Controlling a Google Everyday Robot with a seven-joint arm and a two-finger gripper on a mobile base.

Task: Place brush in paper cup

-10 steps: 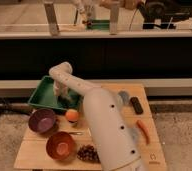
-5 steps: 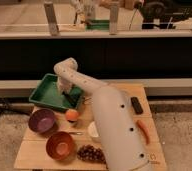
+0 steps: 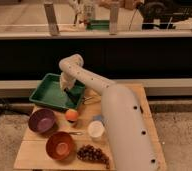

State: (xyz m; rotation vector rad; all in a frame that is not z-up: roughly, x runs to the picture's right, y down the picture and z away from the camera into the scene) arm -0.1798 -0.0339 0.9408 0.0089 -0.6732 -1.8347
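Note:
The white paper cup [image 3: 96,129] stands upright on the wooden table [image 3: 39,159], right of the orange bowl. My gripper [image 3: 66,86] hangs from the bent white arm [image 3: 120,125] over the green tray [image 3: 50,95], near its back right part. I cannot make out the brush. The cup is well in front of and to the right of the gripper.
A purple bowl [image 3: 41,120], an orange bowl [image 3: 60,145], an orange fruit [image 3: 72,115], dark grapes [image 3: 92,153], a small light-blue object [image 3: 98,119] and a thin metal utensil [image 3: 90,100] lie on the table. The arm covers the table's right side. A dark wall rises behind.
The gripper has moved a little to the right over the green tray. The arm has swung right and now hides the black block and carrot on the table's right side.

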